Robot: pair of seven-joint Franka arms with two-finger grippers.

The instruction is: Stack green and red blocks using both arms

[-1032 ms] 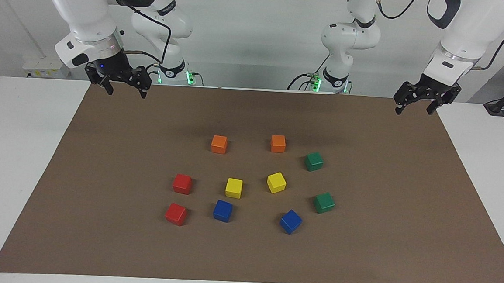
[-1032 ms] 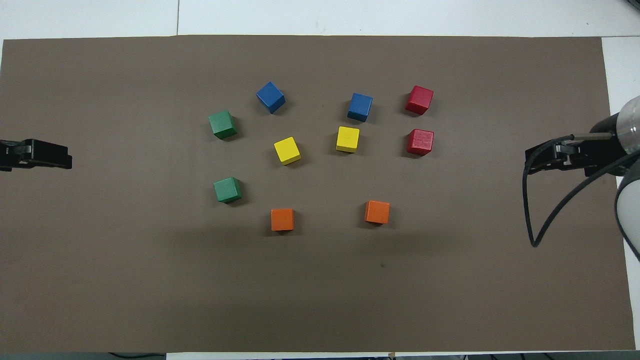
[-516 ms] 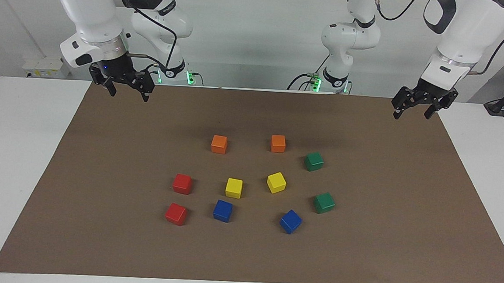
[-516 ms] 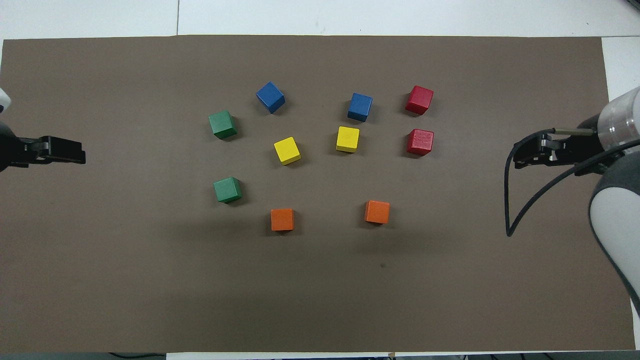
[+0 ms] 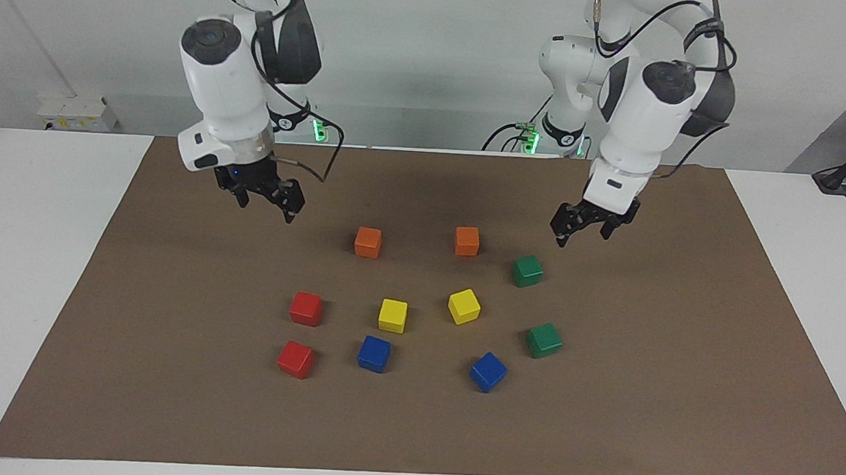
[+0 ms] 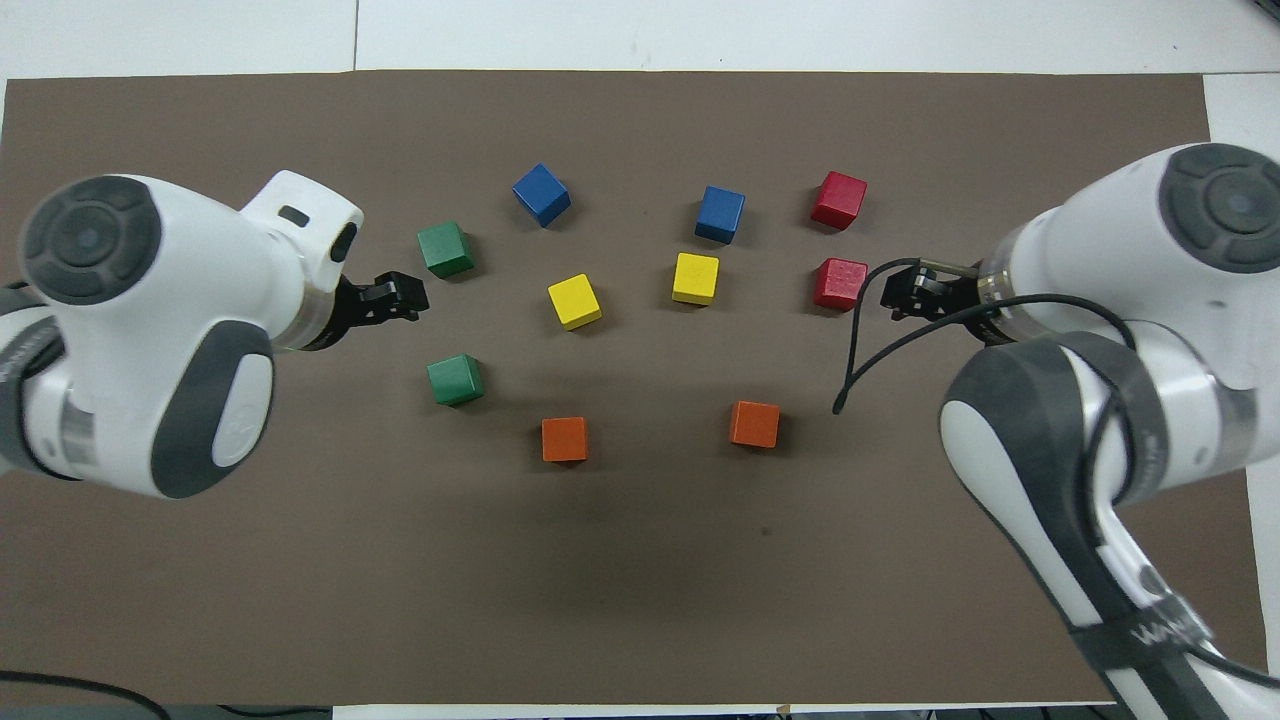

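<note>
Two green blocks lie apart on the brown mat toward the left arm's end, one nearer to the robots and one farther. Two red blocks lie toward the right arm's end, one nearer and one farther. My left gripper is open and empty, up in the air over the mat by the green blocks. My right gripper is open and empty, in the air over the mat by the nearer red block.
Between the green and red blocks lie two orange cubes, two yellow cubes and two blue cubes. The brown mat covers most of the white table.
Both arms have swung in from the mat's ends toward the middle and come lower. The left gripper now hangs by the green blocks, the right by the red blocks. No block moved.
</note>
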